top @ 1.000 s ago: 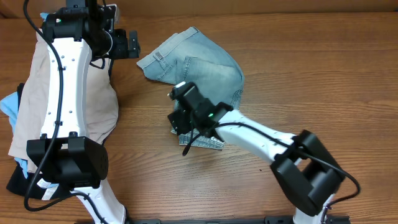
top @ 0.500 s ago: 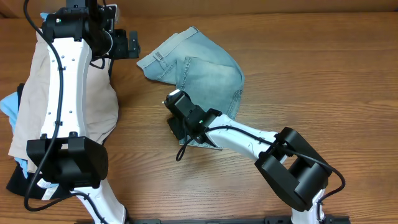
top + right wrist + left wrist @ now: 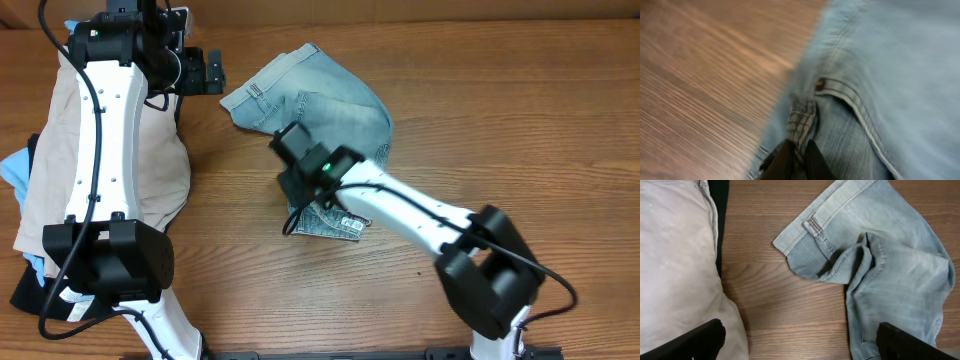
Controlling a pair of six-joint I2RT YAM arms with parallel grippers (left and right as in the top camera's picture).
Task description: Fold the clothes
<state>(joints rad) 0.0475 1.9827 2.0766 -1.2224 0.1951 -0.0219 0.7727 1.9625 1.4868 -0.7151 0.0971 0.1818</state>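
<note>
The light-blue denim shorts (image 3: pixel 335 112) lie crumpled at the table's middle, waistband (image 3: pixel 812 224) toward the near side. My right gripper (image 3: pixel 298 190) is at their near-left edge, shut on a pinched ridge of denim (image 3: pixel 801 117) beside a rivet and a pocket seam (image 3: pixel 850 100). The waistband end (image 3: pixel 335 222) sticks out under that arm. My left gripper (image 3: pixel 210 72) hovers at the far left, open, its black fingers (image 3: pixel 696 339) wide apart over bare wood, with the denim (image 3: pixel 895 275) to its right.
Beige khaki shorts (image 3: pixel 140 150) lie spread along the left side under the left arm, also the khaki shorts (image 3: pixel 675 255) in the left wrist view. A black garment (image 3: pixel 28 290) and a pale-blue cloth (image 3: pixel 15 165) peek out beneath them. Bare wood (image 3: pixel 500 120) lies to the right.
My right gripper closed on the denim's near edge and drew slightly back and right, dragging the waistband with it. The left arm has not moved.
</note>
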